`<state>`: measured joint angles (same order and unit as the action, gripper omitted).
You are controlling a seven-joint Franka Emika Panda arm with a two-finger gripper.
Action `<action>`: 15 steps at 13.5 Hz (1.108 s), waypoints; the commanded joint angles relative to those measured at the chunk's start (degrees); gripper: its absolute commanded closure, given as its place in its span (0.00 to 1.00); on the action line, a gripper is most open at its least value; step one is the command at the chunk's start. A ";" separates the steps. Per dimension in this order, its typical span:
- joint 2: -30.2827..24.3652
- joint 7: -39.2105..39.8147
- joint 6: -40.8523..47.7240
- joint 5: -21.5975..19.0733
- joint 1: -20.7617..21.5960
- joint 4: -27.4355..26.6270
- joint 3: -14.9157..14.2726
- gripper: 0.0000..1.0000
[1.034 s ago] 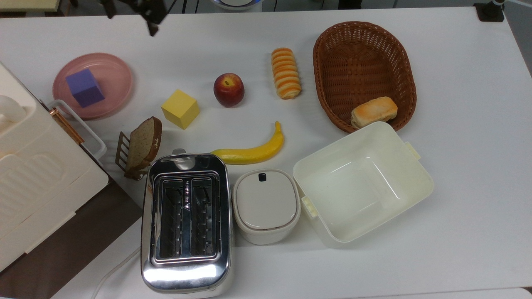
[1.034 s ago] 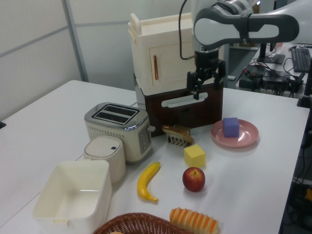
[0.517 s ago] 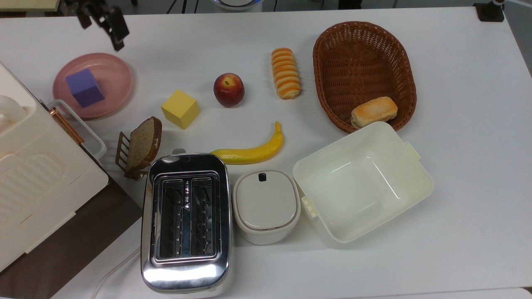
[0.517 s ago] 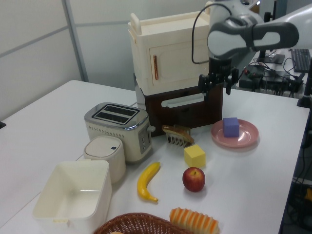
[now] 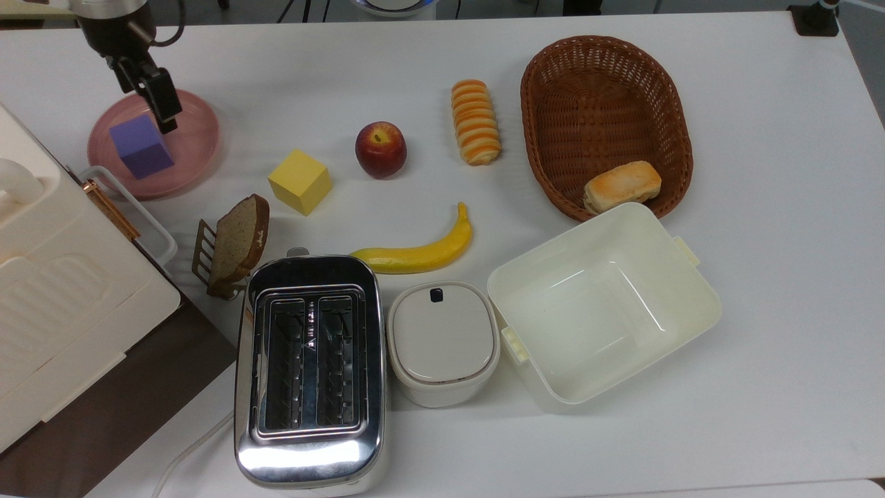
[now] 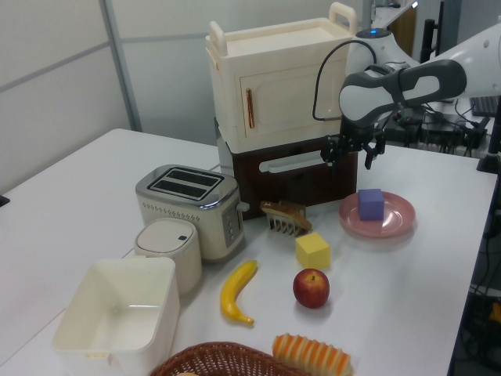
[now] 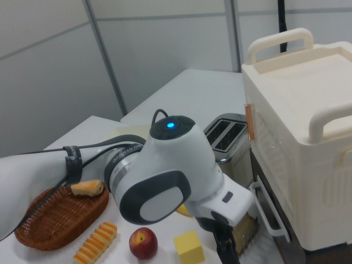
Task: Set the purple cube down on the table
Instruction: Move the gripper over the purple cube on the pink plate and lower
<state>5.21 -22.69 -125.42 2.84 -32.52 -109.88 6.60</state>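
The purple cube (image 5: 141, 146) (image 6: 370, 204) rests on the round pink plate (image 5: 199, 138) (image 6: 397, 216) near the white table's (image 5: 760, 138) far-left corner in the top view. My gripper (image 5: 147, 93) (image 6: 350, 154) hangs open above the plate's far edge with nothing between its fingers. It is a little above the cube and apart from it. In the left view it is slightly left of the cube. In the right view the arm's bulk fills the foreground and one dark finger (image 7: 225, 246) points down.
A yellow cube (image 5: 300, 181), an apple (image 5: 380, 149) and a bread slice in a rack (image 5: 235, 242) lie near the plate. A tall cream cabinet (image 6: 274, 86) stands just beside the plate. Farther off are a toaster (image 5: 309, 366), a banana (image 5: 418, 252), a basket (image 5: 605, 117) and a white bin (image 5: 601, 304).
My gripper has swung to the top view's left and come down over the pink plate. It stays open. The cube has not moved.
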 commanded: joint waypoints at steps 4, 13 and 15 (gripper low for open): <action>3.31 -6.31 -1.94 1.19 -1.49 -0.87 -2.37 0.00; 8.06 -6.31 -6.50 4.98 -1.58 -0.69 -4.40 0.00; 8.50 -6.13 -6.68 5.51 -1.58 -0.69 -4.40 0.00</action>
<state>13.46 -27.66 -130.18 6.79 -34.36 -109.93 2.51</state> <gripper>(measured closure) 0.000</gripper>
